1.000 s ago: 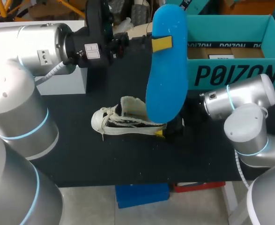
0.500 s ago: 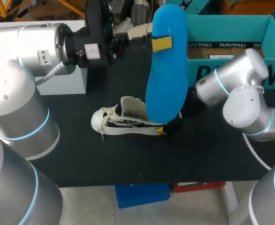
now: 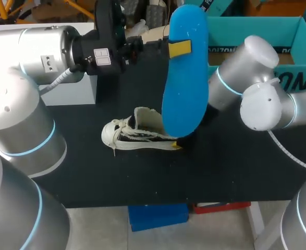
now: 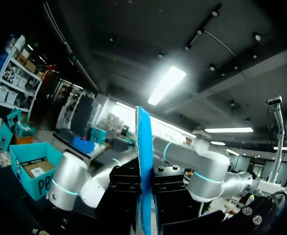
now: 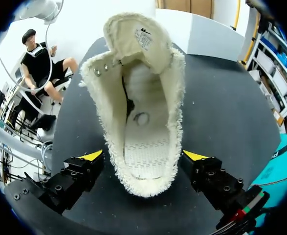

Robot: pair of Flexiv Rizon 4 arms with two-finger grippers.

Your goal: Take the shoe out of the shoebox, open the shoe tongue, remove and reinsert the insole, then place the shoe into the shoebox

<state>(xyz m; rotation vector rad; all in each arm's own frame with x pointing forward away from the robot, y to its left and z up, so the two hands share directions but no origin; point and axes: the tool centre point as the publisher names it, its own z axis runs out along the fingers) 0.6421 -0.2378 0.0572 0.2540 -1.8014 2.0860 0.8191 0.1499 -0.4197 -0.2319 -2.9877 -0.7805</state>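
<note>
My left gripper (image 3: 176, 48) is shut on a blue insole (image 3: 184, 78) and holds it upright high above the table; one yellow tip shows against its face. In the left wrist view the insole (image 4: 143, 147) stands edge-on between the black fingers (image 4: 121, 196). A cream shoe (image 3: 137, 133) stands upright on the black table (image 3: 142, 177), tongue pulled open. My right gripper (image 5: 143, 156) is open around the heel of the shoe (image 5: 141, 98), a yellow fingertip on each side and the empty inside facing it. The teal shoebox (image 3: 298, 31) stands at the back right.
A white box (image 3: 74, 88) sits at the back left under my left arm. My right arm's elbow (image 3: 262, 104) hangs in front of the shoebox's near wall. In the head view the raised insole hides most of my right gripper.
My right arm's elbow has swung up and back in front of the shoebox while its gripper stayed at the shoe's heel. The left arm and insole have not moved.
</note>
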